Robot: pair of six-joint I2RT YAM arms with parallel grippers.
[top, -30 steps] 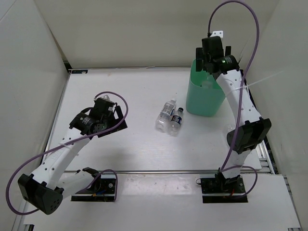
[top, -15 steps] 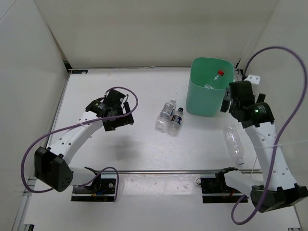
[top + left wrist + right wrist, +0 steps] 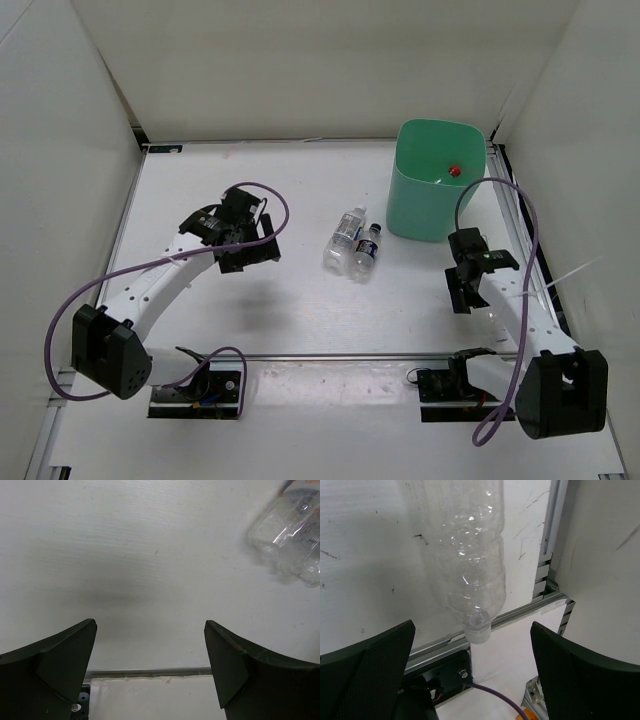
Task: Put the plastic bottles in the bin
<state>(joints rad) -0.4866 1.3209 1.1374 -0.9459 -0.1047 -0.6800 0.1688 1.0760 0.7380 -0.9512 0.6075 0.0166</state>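
Observation:
The mint-green bin (image 3: 415,215) stands at the far right. The red-capped bottle (image 3: 454,171) lies inside it. The white-capped bottle (image 3: 345,232) and the dark-capped bottle (image 3: 366,249) lie side by side mid-table. My right gripper (image 3: 466,297) is open, low over a clear label-less bottle (image 3: 470,565) that lies on the table with its pale cap (image 3: 479,632) between the spread fingers; my arm hides that bottle in the top view. My left gripper (image 3: 250,252) is open and empty, left of the middle pair; two clear bottles show at the upper right of its wrist view.
A metal rail (image 3: 400,354) runs along the table's near edge, and another rail (image 3: 547,560) runs along the right side beside the clear bottle. White walls enclose the table on the left, back and right.
The right arm swung from above the bin down to the near right, over the clear bottle on the table. The red-capped bottle now lies in the bin. The left gripper moved slightly lower and to the right.

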